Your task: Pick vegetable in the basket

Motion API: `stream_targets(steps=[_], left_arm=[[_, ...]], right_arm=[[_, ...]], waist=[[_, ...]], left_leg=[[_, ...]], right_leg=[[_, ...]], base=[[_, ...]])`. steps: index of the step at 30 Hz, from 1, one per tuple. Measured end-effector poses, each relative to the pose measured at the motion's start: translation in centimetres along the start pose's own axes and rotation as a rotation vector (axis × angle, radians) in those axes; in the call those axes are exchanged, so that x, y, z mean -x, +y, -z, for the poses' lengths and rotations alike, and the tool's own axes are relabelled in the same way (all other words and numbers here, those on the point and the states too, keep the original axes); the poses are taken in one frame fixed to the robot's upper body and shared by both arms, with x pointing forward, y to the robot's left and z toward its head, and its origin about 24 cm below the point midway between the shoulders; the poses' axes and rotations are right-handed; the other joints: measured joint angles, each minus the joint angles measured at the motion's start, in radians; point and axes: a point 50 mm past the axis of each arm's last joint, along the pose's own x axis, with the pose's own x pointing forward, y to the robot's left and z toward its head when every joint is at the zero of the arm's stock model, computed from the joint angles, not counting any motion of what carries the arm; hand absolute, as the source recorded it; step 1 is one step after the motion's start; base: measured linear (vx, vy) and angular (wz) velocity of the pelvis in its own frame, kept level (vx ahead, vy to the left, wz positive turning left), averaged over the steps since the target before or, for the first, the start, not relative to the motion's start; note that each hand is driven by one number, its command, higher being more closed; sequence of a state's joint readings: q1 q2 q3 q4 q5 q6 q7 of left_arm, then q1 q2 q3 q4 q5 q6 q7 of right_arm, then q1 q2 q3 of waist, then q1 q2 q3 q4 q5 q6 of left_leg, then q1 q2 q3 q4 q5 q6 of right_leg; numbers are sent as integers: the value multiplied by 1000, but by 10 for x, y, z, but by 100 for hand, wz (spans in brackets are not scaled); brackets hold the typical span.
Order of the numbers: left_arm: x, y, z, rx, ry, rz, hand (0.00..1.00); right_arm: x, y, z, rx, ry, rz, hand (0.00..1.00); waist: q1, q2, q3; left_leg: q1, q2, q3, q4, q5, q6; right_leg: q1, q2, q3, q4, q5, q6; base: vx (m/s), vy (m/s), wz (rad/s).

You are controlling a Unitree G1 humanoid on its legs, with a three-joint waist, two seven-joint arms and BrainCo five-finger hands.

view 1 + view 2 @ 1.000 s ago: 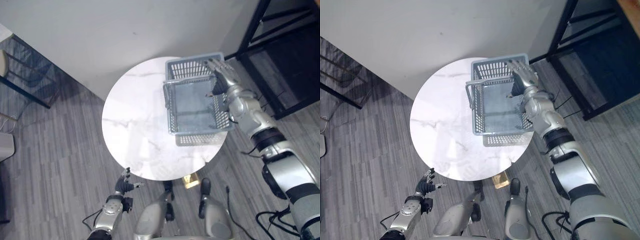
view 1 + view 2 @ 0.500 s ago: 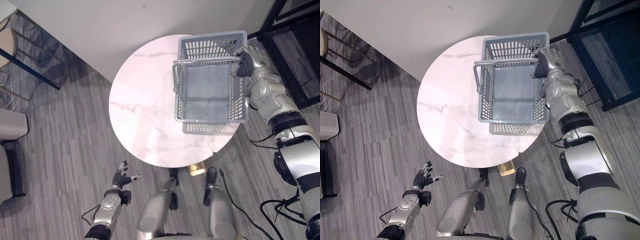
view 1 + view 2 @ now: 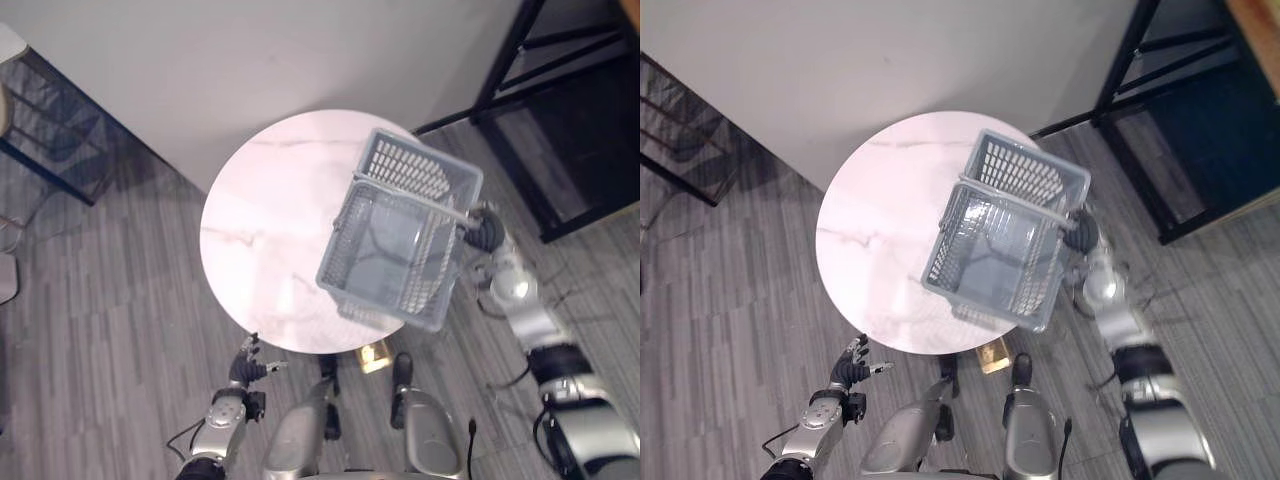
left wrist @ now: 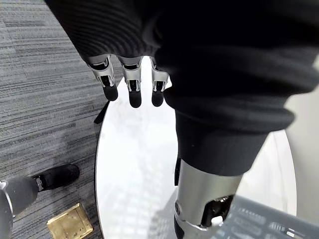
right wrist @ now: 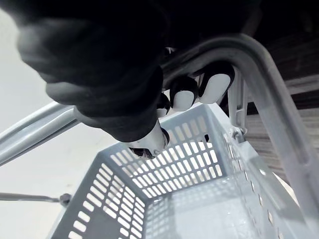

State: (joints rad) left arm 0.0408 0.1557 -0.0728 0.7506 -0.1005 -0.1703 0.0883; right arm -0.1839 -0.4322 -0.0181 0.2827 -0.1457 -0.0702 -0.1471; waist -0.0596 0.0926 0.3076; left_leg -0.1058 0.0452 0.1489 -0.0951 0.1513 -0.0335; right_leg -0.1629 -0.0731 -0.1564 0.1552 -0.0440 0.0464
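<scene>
One grey slotted plastic basket (image 3: 420, 172) sits tipped over the right edge of one round white marble table (image 3: 265, 230), and we see its grey floor bare. The right robot hand (image 3: 484, 228) grasps its handle (image 5: 274, 94) with curled fingers; the left robot hand (image 3: 245, 372) hangs released by the table's near edge.

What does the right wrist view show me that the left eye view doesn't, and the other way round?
Right wrist view: up close, the right hand has its fingers curled round the handle, with the slotted inner walls of the basket past them. Left eye view: the round white table, the basket held tilted and overhanging the table's near-right edge, the left hand by the table's near-left edge, and a black frame at upper right. Both: the grey basket and the right hand at its handle.
</scene>
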Motion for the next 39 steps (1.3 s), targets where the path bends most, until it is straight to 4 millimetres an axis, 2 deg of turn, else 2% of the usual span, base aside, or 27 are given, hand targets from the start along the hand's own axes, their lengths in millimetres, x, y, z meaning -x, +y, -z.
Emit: stream_targets(steps=[3, 9, 12, 15, 18, 19, 20, 21, 22, 23, 24, 25, 26, 27, 28, 29, 30, 31, 32, 33, 34, 35, 36, 39], left_arm=[[6, 7, 13, 20, 44, -33, 0], [22, 7, 34, 46, 101, -48, 0], [26, 11, 35, 67, 92, -70, 0], [26, 12, 30, 73, 69, -75, 0], [20, 16, 9, 88, -18, -90, 0], [15, 16, -4, 87, -65, -86, 0], [12, 13, -11, 96, -88, -80, 0], [11, 13, -19, 101, -118, -83, 0], [11, 13, -19, 96, -120, -80, 0], [12, 13, -18, 97, -117, -81, 0], [13, 13, -16, 99, -113, -83, 0], [14, 13, -15, 100, -110, -83, 0], [16, 13, -14, 103, -110, -84, 0], [16, 14, -14, 110, -109, -93, 0], [16, 13, -13, 125, -106, -95, 0], [17, 8, -12, 140, -103, -85, 0], [17, 3, -11, 145, -100, -73, 0], [17, 1, -11, 146, -100, -67, 0], [19, -6, -11, 153, -100, -45, 0], [20, -7, -14, 154, -114, -39, 0], [21, -8, -14, 159, -118, -39, 0], [22, -8, -15, 162, -122, -39, 0], [25, -7, -15, 165, -131, -44, 0], [28, -2, -19, 174, -159, -62, 0]], right_arm=[[25, -3, 12, -108, 38, 13, 100], [73, -6, 21, -244, 52, 55, 100], [81, -3, 22, -293, 61, 74, 100], [87, 1, 20, -336, 64, 98, 100], [91, 7, 9, -402, 32, 119, 100], [93, 8, 5, -418, 23, 128, 100], [93, 6, 4, -420, 18, 132, 100], [93, 8, 4, -426, 16, 133, 100], [99, 9, 8, -426, 42, 133, 100], [102, 10, 11, -424, 56, 133, 100], [106, 10, 15, -419, 76, 132, 100], [106, 10, 17, -418, 84, 133, 100], [106, 11, 21, -417, 102, 141, 100], [104, 11, 24, -416, 115, 149, 100], [102, 12, 26, -414, 123, 152, 100], [102, 12, 32, -411, 149, 164, 100], [103, 14, 38, -407, 174, 161, 100], [103, 14, 40, -406, 183, 161, 100], [107, 14, 49, -404, 225, 169, 100], [111, 15, 54, -416, 256, 175, 100], [112, 14, 56, -424, 267, 189, 100], [115, 12, 58, -439, 285, 215, 100], [119, 12, 61, -448, 304, 231, 100], [123, 12, 60, -487, 308, 256, 100]], waist=[[-18, -17, -45], [-49, -30, -128], [-64, -39, -139], [-59, -46, -137], [-50, -83, -113], [-45, -103, -101], [-36, -91, -100], [-35, -85, -84], [-39, -92, -87], [-36, -92, -86], [-36, -107, -92], [-35, -108, -93], [-35, -116, -98], [-27, -110, -99], [-17, -96, -100], [-2, -80, -98], [3, -76, -96], [2, -73, -93], [-10, -51, -79], [-13, -63, -76], [-5, -69, -73], [-6, -81, -66], [-9, -79, -67], [-7, -78, -68]], left_leg=[[22, 3, 21, 0, -13, -3], [77, 11, 61, 0, -42, -1], [101, 15, 84, 0, -51, 0], [114, 21, 139, 0, -57, 2], [51, 37, 204, 81, -84, 16], [11, 47, 222, 152, -105, 29], [-17, 85, 243, 186, -123, 52], [-34, 113, 244, 224, -142, 60], [-31, 116, 238, 240, -148, 67], [-33, 113, 239, 247, -148, 67], [-43, 110, 236, 264, -148, 67], [-56, 111, 235, 277, -147, 66], [-91, 114, 235, 306, -136, 53], [-133, 125, 232, 328, -106, 36], [-148, 141, 233, 321, -87, 28], [-165, 173, 233, 302, -52, 14], [-175, 191, 218, 277, -13, -3], [-176, 197, 213, 266, 4, -8], [-172, 216, 171, 208, 99, -28], [-159, 214, 134, 155, 168, -63], [-169, 218, 123, 233, 98, -79], [-176, 219, 121, 344, 7, -61], [-162, 218, 114, 458, -104, -60], [-95, 227, 89, 616, -278, -64]], right_leg=[[22, 6, 21, -26, 5, 5], [79, 20, 58, -71, 17, 2], [91, 25, 81, -71, 21, -4], [76, 35, 135, -67, 39, -10], [3, 38, 182, -14, 49, -4], [-14, 39, 201, -11, 67, 21], [-19, 56, 219, -20, 76, 59], [-52, 57, 202, 191, -19, 8], [-57, 23, 188, 397, -116, 4], [-46, -2, 186, 464, -144, 19], [-10, -49, 188, 545, -176, 37], [11, -65, 188, 556, -182, 44], [64, -91, 193, 516, -173, 45], [110, -75, 186, 391, -223, 74], [112, -59, 180, 339, -230, 79], [134, -32, 153, 244, -242, 72], [152, -10, 129, 179, -261, 42], [155, 0, 127, 170, -266, 35], [152, 38, 97, 187, -255, 17], [133, 35, 75, 192, -249, -10], [126, 35, 72, 193, -243, -38], [124, 32, 67, 196, -232, -53], [116, 32, 70, 199, -220, -59], [76, 43, 101, 231, -207, -65]], base=[[37, 12, -20], [83, -4, -22], [36, -4, -24], [-5, 5, -52], [-80, -4, -52], [-135, -12, -41], [-138, 5, -41], [-120, -16, -24], [-82, -13, -7], [-101, -94, 5], [-109, -105, 0], [-188, -180, 1], [-201, -205, -3], [-205, -205, -13], [-230, -205, -32], [-251, -216, -32], [-272, -244, -20], [-291, -283, 32], [-390, -301, 48], [-379, -286, 41], [-322, -247, 18], [-201, -156, 4], [-197, -123, 0], [-179, -19, -26]])
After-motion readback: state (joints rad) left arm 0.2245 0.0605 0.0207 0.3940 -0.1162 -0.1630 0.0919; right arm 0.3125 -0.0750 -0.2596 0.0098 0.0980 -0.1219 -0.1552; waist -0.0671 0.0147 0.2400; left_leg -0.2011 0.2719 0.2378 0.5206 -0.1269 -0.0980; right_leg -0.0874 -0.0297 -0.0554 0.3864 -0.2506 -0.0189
